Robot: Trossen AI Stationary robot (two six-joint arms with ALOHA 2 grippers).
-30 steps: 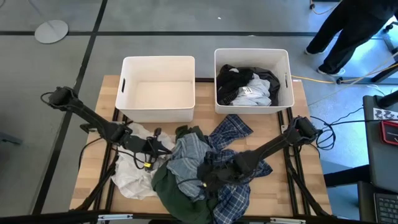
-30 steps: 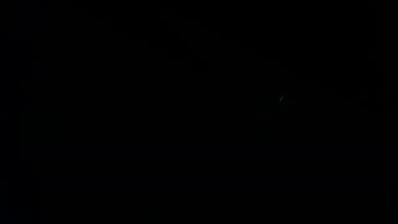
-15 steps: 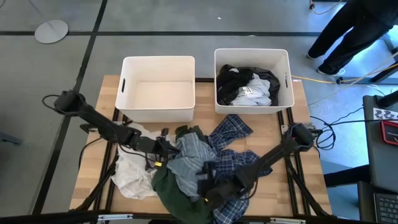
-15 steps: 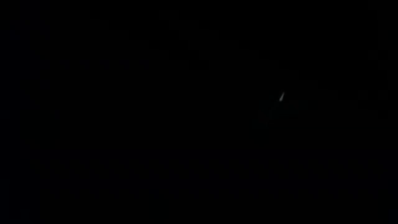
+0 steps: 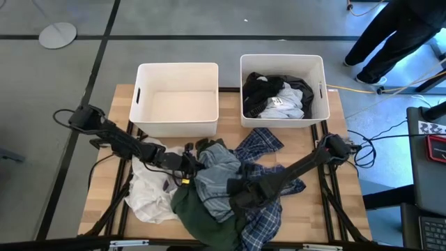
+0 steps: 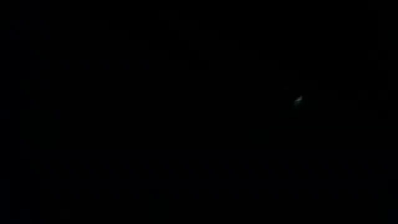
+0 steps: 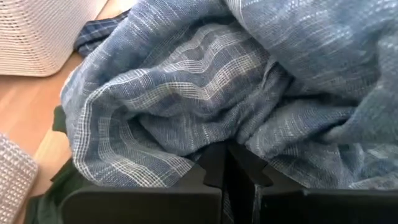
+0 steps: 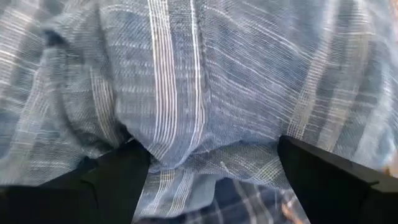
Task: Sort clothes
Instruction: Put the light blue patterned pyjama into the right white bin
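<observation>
A heap of clothes lies on the wooden table: a pale grey-blue garment on top, a white one at the left, a dark green one at the near edge and a navy-and-white plaid shirt at the right. My left gripper is shut against the pale garment's left side. My right gripper stands open over the same garment from the right. The low view is black. My left gripper's shut fingertips push against a fold on the pale garment's left side. They come from the table's left, slanting a little down. The garment lies bunched on the heap. My right gripper's open fingers stand steeply down into the pale garment, and a bulge of its cloth fills the gap between them. The garment rests on the heap.
Two white bins stand at the table's far edge. The left bin shows only its floor. The right bin holds dark and white clothes. A person stands beyond the far right corner.
My left gripper has gone down and toward the table's right, into the pale grey-blue garment. My right gripper has tipped more steeply down onto the same garment. The garment has bunched up between them and now covers more of the plaid shirt.
</observation>
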